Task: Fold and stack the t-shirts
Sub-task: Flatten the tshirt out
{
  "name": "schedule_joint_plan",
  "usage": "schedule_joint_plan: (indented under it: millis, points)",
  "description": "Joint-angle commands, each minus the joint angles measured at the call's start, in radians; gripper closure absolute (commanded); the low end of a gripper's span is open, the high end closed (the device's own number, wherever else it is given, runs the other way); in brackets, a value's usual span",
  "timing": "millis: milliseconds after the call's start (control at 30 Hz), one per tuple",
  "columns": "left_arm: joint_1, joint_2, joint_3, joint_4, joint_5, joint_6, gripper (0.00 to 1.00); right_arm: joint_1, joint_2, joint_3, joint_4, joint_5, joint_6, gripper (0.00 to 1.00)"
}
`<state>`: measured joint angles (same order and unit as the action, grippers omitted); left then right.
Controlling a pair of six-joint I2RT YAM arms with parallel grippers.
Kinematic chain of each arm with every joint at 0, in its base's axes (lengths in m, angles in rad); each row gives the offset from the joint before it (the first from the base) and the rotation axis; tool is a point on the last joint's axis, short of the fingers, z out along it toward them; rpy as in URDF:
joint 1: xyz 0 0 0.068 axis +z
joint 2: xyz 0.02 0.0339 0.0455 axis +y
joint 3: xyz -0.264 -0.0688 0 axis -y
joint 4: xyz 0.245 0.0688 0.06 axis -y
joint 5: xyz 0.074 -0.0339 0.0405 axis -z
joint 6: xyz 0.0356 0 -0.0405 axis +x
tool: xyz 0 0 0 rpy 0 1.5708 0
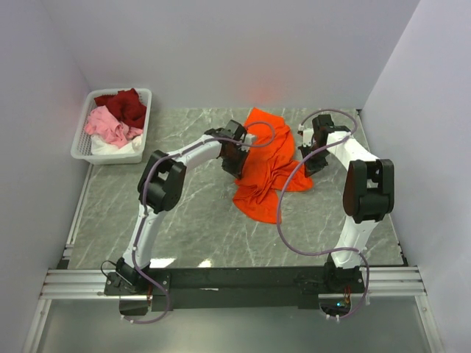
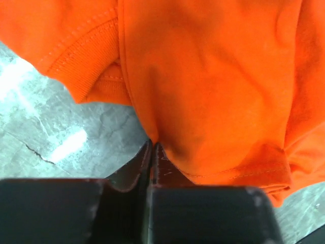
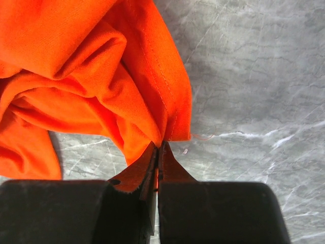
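One orange t-shirt (image 1: 266,165) lies crumpled and unfolded near the worktop's (image 1: 191,228) far edge, right of middle. The left jaws and right jaws are each pinched shut on its opposite edges. The dark red t-shirt (image 1: 126,105), pink t-shirt (image 1: 107,126) and white t-shirt (image 1: 121,147) wait in the basket (image 1: 82,151) at the far left corner. Nothing is stacked.

A grey, marble-patterned table (image 1: 191,213) carries two things, well apart: a rumpled orange t-shirt (image 1: 266,165) heaped just right of the middle with its lower folds spread on the surface, and a white slotted basket (image 1: 83,140) in the far left corner
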<state>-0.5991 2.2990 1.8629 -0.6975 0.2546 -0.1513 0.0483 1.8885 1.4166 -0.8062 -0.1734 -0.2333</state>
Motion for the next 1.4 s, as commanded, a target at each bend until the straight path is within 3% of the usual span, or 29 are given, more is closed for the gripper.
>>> schedule_joint_plan:
  millis: [0,167,333,533,733,900,1067,1200,1233,1367]
  points:
    - [0.015,-0.01,0.036,-0.091,-0.054,0.022,1.0,-0.008,0.009,0.008,-0.007,0.005,-0.012,1.0]
    - [0.143,-0.111,0.14,-0.12,-0.051,0.038,1.0,-0.036,0.003,0.016,-0.013,0.008,-0.02,1.0]
    - [0.255,-0.225,0.144,-0.16,-0.054,0.087,1.0,-0.074,-0.009,0.016,-0.025,0.018,-0.044,1.0]
    - [0.381,-0.34,-0.092,-0.166,-0.087,0.124,1.0,-0.08,-0.048,-0.039,-0.033,0.041,-0.098,1.0]
    - [0.485,-0.369,-0.231,-0.169,-0.153,0.124,1.0,-0.112,-0.081,-0.125,-0.025,0.086,-0.149,1.0]
    - [0.496,-0.398,-0.359,-0.191,-0.129,0.14,1.0,-0.186,-0.059,-0.123,-0.039,0.138,-0.201,1.0]
    - [0.473,-0.44,-0.464,-0.183,-0.08,0.183,1.0,-0.186,-0.055,-0.09,-0.121,0.037,-0.228,1.0]
    - [0.475,-0.36,-0.23,-0.184,-0.048,0.176,1.0,-0.174,-0.075,-0.032,-0.198,-0.138,-0.227,1.0]
    - [0.484,-0.287,-0.036,-0.229,-0.035,0.168,1.0,-0.182,-0.077,0.049,-0.217,-0.182,-0.218,1.0]
    - [0.516,-0.129,0.431,-0.307,0.032,0.159,1.0,-0.275,-0.075,0.368,-0.321,-0.303,-0.19,1.0]
